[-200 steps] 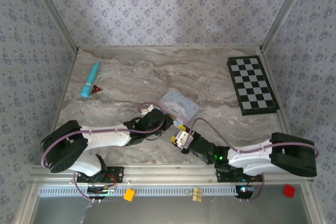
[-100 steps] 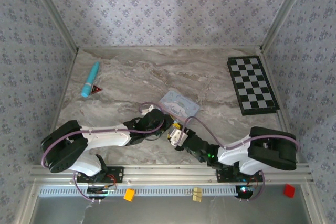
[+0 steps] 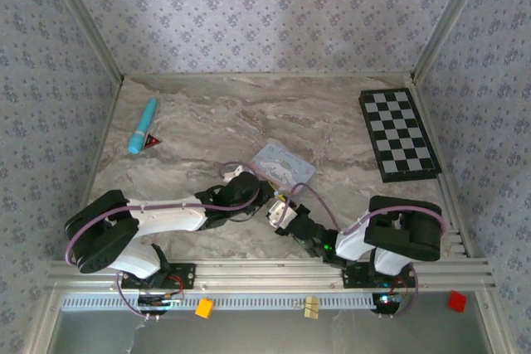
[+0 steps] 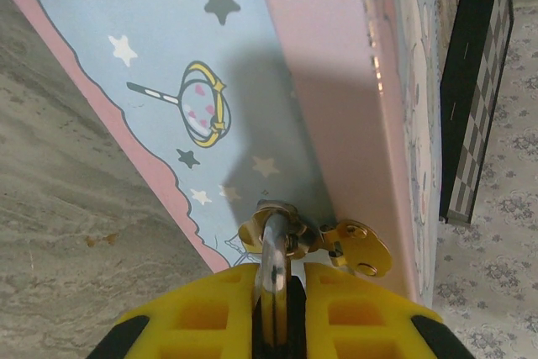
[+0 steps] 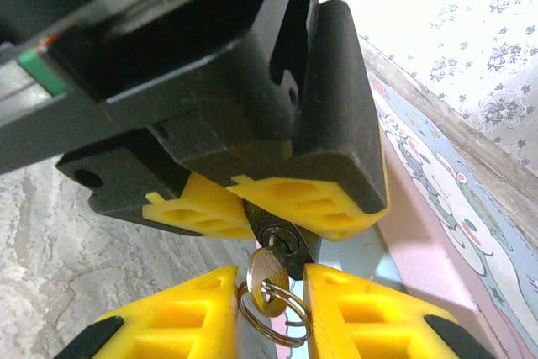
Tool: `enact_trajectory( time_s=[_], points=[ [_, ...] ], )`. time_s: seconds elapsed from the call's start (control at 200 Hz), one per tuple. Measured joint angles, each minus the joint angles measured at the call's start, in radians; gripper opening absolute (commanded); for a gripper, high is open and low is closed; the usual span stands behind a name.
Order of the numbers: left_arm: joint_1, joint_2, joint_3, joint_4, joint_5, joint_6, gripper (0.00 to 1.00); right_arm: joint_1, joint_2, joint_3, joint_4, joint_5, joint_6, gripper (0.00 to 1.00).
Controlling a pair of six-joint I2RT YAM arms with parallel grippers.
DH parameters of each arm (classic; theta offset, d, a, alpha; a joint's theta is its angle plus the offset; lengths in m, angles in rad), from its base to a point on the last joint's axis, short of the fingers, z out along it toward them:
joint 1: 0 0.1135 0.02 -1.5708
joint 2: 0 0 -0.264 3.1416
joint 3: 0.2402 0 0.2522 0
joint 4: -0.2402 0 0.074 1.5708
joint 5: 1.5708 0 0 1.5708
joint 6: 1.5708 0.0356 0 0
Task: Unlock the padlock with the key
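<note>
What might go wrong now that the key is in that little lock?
The right gripper flanks the key without gripping it; closing off-centre might knock it from the padlock or catch only its ring.
The left gripper clamps the padlock, whose shackle passes through the hasp of the tin; a hard twist might drag the tin or wrench the padlock loose.

Two robot arms rise from the bottom of the overhead frame. The left arm and right arm have white links, bulky black joints and a lilac cable running along them. Wrist close-ups show yellow, ribbed finger pads on matte black housings.
</note>
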Motion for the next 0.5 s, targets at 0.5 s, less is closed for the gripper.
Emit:
enact_trajectory(
  time_s=[0.5],
  points=[
    [0.000,0.000,0.000,0.008,-0.002,0.000,0.00,0.027,-0.031,0.011,-0.037,0.045,0.080,0.09]
  ],
)
